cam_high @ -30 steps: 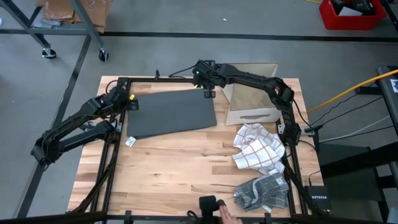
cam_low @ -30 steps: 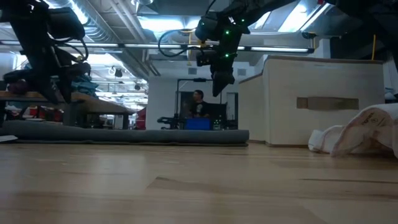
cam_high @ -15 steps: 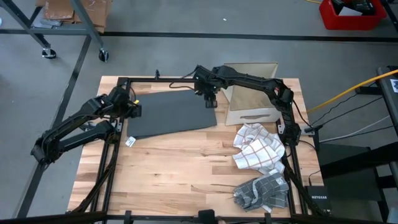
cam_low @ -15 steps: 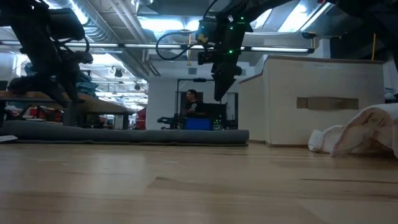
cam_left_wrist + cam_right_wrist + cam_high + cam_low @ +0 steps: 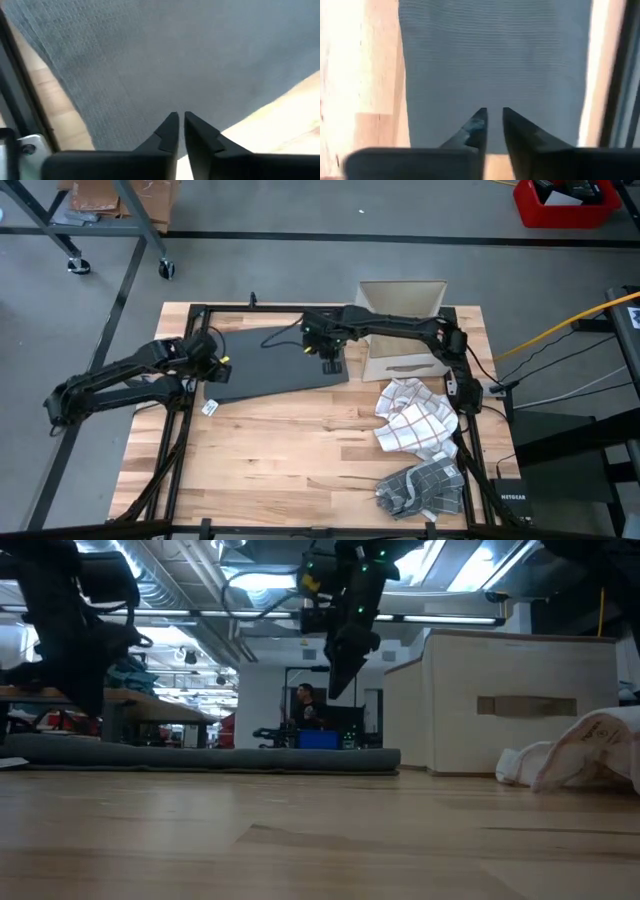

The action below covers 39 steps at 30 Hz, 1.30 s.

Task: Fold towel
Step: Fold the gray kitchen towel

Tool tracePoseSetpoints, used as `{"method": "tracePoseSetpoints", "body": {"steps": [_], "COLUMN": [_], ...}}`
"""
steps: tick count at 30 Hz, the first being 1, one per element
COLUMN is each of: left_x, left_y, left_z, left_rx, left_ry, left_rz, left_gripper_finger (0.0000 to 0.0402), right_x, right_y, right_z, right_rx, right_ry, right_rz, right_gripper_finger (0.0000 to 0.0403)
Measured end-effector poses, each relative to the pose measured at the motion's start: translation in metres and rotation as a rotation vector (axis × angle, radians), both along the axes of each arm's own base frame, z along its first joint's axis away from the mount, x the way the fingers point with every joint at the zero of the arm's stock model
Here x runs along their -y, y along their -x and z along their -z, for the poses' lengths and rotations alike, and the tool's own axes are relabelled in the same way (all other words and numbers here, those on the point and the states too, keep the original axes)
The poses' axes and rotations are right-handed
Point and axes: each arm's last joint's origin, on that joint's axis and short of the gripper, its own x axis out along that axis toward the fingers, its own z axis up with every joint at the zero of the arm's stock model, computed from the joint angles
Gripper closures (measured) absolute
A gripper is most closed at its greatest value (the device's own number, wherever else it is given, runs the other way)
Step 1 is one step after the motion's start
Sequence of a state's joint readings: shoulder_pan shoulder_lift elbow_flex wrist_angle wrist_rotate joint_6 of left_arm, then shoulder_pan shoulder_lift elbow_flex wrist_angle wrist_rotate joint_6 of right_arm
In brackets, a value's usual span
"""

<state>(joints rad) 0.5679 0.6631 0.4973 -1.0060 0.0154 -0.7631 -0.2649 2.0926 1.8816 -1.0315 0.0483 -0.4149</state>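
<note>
A dark grey towel lies spread flat on the wooden table, left of centre toward the far side. It shows in the low view as a flat dark strip. My left gripper hovers over the towel's left near corner, its fingers shut with only towel below them. My right gripper hangs above the towel's right edge, clear of it in the low view. Its fingertips stand a narrow gap apart over the cloth.
A beige box stands right of the towel at the far right. A white checked cloth and a grey checked cloth lie crumpled on the right. A small white tag lies near the towel's left near corner. A person stands far behind the table.
My right gripper has gone from the towel's far right corner toward the table's near edge, along the towel's right side. My left gripper has gone toward the near edge along the towel's left side. A hand at the table's near edge has left the view. The towel has stayed flat.
</note>
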Motion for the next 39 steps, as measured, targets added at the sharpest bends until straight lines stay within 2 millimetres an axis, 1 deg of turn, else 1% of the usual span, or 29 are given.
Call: {"method": "tracePoseSetpoints", "body": {"steps": [2, 4, 9, 12, 16, 19, 24, 28, 31, 35, 39], "left_x": [0.001, 0.001, 0.005, 0.007, 0.012, 0.019, 0.038, 0.061, 0.080, 0.110, 0.137], "left_y": [-0.003, -0.007, -0.021, -0.029, -0.038, -0.047, -0.069, -0.088, -0.101, -0.119, -0.136], "left_z": [0.002, 0.005, 0.017, 0.025, 0.037, 0.044, 0.055, 0.063, 0.068, 0.071, 0.074], "left_rx": [-0.035, -0.073, -0.187, -0.267, -0.365, -0.377, -0.310, -0.212, -0.125, 0.013, 0.114], "left_ry": [-0.006, -0.003, 0.050, 0.068, 0.097, 0.146, 0.250, 0.330, 0.384, 0.435, 0.458], "left_rz": [0.021, 0.043, 0.127, 0.175, 0.211, 0.258, 0.341, 0.416, 0.465, 0.527, 0.587], "left_gripper_finger": [0.0398, 0.0395, 0.0400, 0.0399, 0.0400, 0.0400, 0.0400, 0.0400, 0.0401, 0.0401, 0.0401], "right_x": [-0.005, -0.009, -0.021, -0.027, -0.028, -0.026, -0.019, -0.011, -0.007, -0.004, -0.004], "right_y": [-0.005, -0.010, -0.019, -0.022, -0.025, -0.027, -0.030, -0.033, -0.035, -0.038, -0.044], "right_z": [0.011, 0.023, 0.046, 0.056, 0.063, 0.070, 0.083, 0.098, 0.104, 0.104, 0.104], "right_rx": [-0.018, -0.041, -0.092, -0.115, -0.127, -0.137, -0.149, -0.147, -0.140, -0.114, -0.043], "right_ry": [-0.018, -0.034, -0.062, -0.059, -0.048, -0.006, 0.023, 0.016, 0.011, 0.009, 0.001], "right_rz": [0.027, 0.049, 0.084, 0.074, 0.078, 0.092, 0.108, 0.124, 0.131, 0.131, 0.125], "right_gripper_finger": [0.0377, 0.0395, 0.0385, 0.0395, 0.0395, 0.0393, 0.0399, 0.0395, 0.0399, 0.0399, 0.0400]}}
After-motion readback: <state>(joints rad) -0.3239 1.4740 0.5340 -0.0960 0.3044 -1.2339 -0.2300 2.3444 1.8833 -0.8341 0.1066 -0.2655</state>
